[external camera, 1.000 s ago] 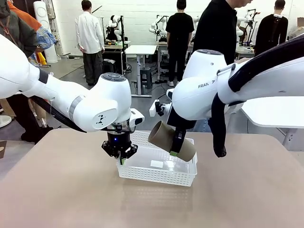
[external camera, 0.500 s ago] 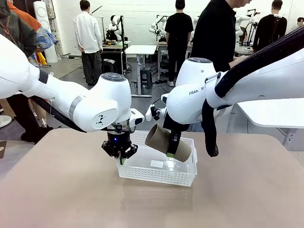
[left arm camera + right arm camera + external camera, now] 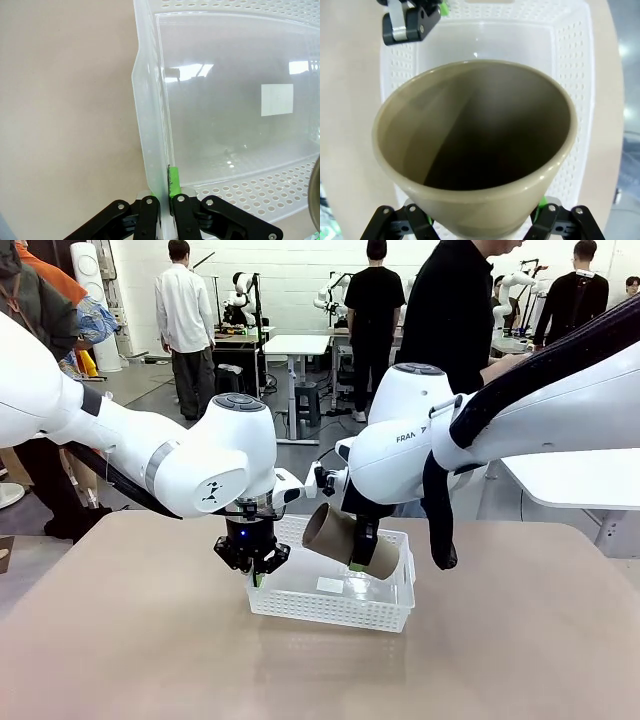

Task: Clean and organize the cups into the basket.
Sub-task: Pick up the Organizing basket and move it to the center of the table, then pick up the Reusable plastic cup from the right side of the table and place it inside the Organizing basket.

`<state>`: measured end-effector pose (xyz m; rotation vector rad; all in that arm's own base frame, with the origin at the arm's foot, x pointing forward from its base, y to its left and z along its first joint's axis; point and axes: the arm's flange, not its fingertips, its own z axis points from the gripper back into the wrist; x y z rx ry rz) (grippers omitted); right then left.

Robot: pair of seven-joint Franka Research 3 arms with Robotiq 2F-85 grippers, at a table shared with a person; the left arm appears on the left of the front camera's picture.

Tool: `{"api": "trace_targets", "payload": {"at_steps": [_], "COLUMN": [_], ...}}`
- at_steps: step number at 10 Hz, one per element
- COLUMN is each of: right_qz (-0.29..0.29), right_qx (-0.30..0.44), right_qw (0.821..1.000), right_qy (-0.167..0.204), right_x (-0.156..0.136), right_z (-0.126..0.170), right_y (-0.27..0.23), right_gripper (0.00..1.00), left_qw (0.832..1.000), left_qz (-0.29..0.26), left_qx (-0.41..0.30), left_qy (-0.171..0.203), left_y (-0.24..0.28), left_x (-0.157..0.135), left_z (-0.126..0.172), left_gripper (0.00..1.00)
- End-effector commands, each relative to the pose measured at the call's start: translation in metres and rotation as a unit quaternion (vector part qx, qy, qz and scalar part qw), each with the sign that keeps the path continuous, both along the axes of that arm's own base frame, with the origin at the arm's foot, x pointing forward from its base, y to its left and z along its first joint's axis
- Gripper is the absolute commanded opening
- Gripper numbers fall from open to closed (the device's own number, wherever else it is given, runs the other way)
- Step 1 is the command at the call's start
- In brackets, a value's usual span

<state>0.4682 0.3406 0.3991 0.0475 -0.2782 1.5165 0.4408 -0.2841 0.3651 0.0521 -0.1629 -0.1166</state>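
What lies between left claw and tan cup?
The basket wall, pinched in the left claw, then its floor, bare but for a label, up to the tan cup; front and left wrist views.

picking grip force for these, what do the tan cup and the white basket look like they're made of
Tan cup: probably plastic, possibly coated paperboard. The surface is smooth and even with some gloss, and the rim is thick and rounded. The look alone does not settle which.
Basket: translucent white moulded plastic. The floor is glossy with bright reflections, and the walls are pierced with regular small holes.
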Motion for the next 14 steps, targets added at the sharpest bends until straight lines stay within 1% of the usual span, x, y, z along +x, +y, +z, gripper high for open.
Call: {"api": "trace_targets", "payload": {"at_steps": [1, 3, 4, 6, 9, 14], "right_qz": [0.052, 0.049, 0.037, 0.009, 0.01, 0.017], "right_qx": [0.048, 0.061, 0.063, 0.051, 0.026, 0.018], "right_qw": [0.997, 0.997, 0.997, 0.998, 0.997, 0.996], "right_qy": [-0.022, -0.028, -0.017, 0.03, 0.068, 0.082], "right_x": [0.006, 0.008, 0.009, 0.011, 0.005, 0.0], "right_z": [-0.015, -0.018, -0.02, -0.027, -0.04, -0.055], "right_y": [-0.016, -0.027, -0.031, -0.035, -0.032, -0.027], "right_gripper": [0.83, 0.83, 0.83, 0.83, 0.83, 0.83], "left_qw": [1.0, 1.0, 1.0, 1.0, 1.0, 1.0], "left_qz": [-0.003, -0.003, -0.003, -0.003, -0.003, -0.003], "left_qx": [0.007, 0.007, 0.007, 0.007, 0.007, 0.007], "left_qy": [-0.005, -0.005, -0.005, -0.005, -0.005, -0.005], "left_y": [-0.002, -0.002, -0.002, -0.002, -0.002, -0.002], "left_x": [-0.001, -0.001, -0.001, -0.001, -0.001, -0.001], "left_z": [-0.001, -0.001, -0.001, -0.001, -0.001, -0.001], "left_gripper": [0.0, 0.0, 0.0, 0.0, 0.0, 0.0]}}
